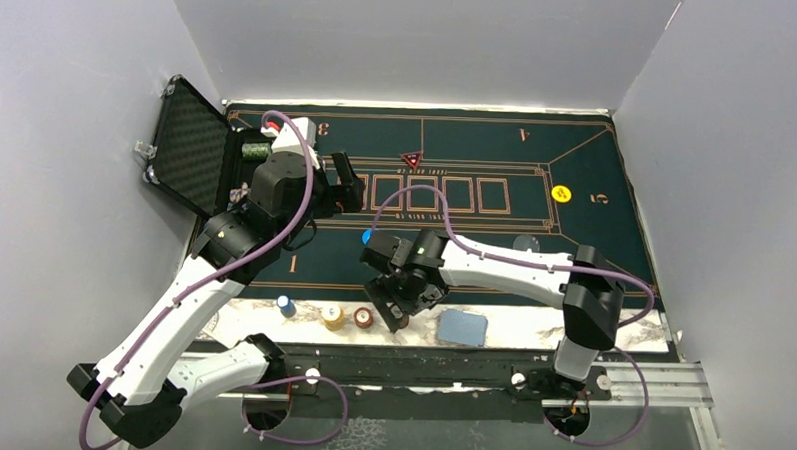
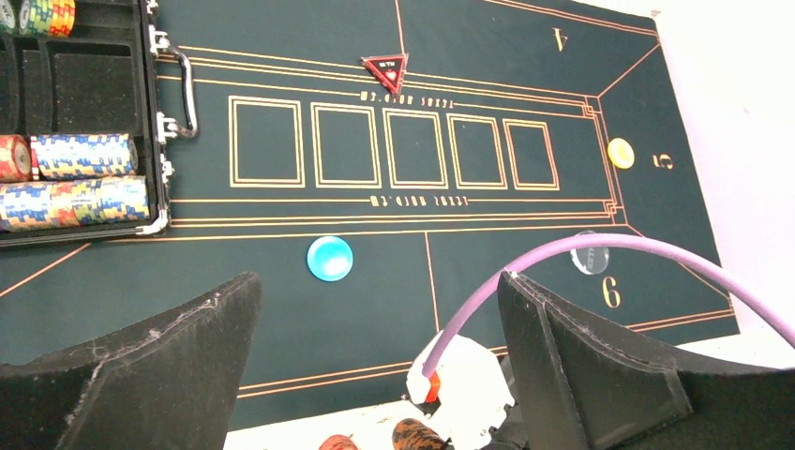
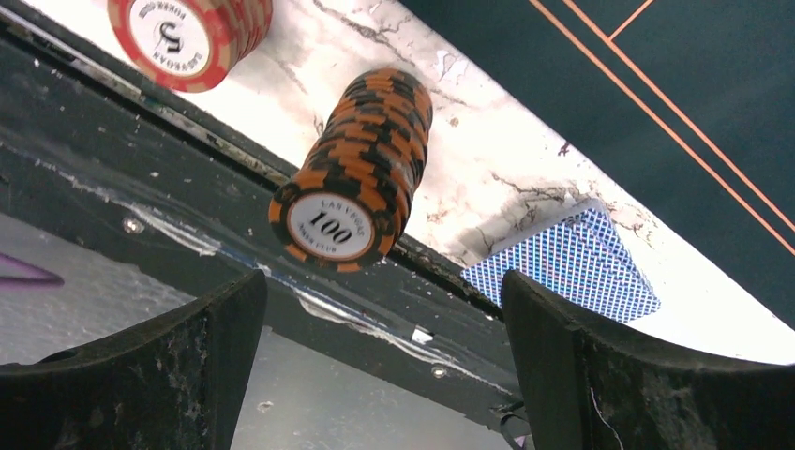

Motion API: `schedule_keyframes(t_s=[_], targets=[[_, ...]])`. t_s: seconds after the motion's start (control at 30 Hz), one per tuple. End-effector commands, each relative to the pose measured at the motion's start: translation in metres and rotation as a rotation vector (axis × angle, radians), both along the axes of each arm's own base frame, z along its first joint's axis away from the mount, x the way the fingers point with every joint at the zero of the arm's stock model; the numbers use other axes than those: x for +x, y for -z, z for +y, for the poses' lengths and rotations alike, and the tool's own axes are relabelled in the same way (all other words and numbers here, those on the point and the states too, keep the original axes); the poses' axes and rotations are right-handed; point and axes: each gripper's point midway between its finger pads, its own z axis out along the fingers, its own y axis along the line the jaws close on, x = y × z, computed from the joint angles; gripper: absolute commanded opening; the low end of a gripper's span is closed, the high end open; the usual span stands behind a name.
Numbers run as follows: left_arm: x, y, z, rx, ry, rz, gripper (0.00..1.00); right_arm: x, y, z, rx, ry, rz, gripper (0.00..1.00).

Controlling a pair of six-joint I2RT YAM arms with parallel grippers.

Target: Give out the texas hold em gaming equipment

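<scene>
From above: the left gripper [image 1: 348,189] hangs over the green mat [image 1: 614,243], just off the open black case [image 1: 189,143]. The right gripper [image 1: 389,313] is low at the near edge. A row of chip stacks [image 1: 333,316] is to one side of its jaws and the blue-backed card deck [image 1: 462,327] to the other. Far beyond the jaws, on the mat, lie a red triangular marker [image 1: 411,159] and a yellow disc [image 1: 562,195].

Left wrist camera: the jaws are spread wide and hold nothing. A blue disc [image 2: 330,259] lies on the mat ahead of them, nearer the left finger. A clear disc [image 2: 590,255] lies ahead of the right finger.

Right wrist camera: the jaws are spread wide and empty. An orange-and-black chip stack [image 3: 352,187] marked 100 stands ahead of the gap, roughly centred, touching neither finger. A red-and-white stack [image 3: 187,37] sits farther ahead, beyond the left finger. The deck sits ahead of the right finger.

The step in hand is probably picking up the orange-and-black stack. To do it well:
- Keep the jaws wide and centre the stack between them.
- Bring the pads low along its sides.
- Close squarely so the chips do not shear or spill.
- Stay clear of the neighbouring stack and the deck.
</scene>
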Motion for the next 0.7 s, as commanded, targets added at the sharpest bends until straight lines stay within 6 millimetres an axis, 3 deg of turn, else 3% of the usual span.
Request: schedule_keyframes(t_s=[0.0, 0.23, 0.67], targets=[[-0.002, -0.008, 0.008, 0.032, -0.014, -0.024, 0.99, 0.009, 0.008, 0.014, 0.001, 0.019, -0.031, 0.95], [0.0, -0.011, 0.01, 0.05, -0.018, -0.035, 0.99, 0.019, 0.016, 0.032, -0.001, -0.02, -0.046, 0.86], [0.001, -0.009, 0.012, 0.071, -0.019, -0.036, 0.99, 0.018, 0.025, 0.025, -0.052, -0.01, -0.038, 0.63]])
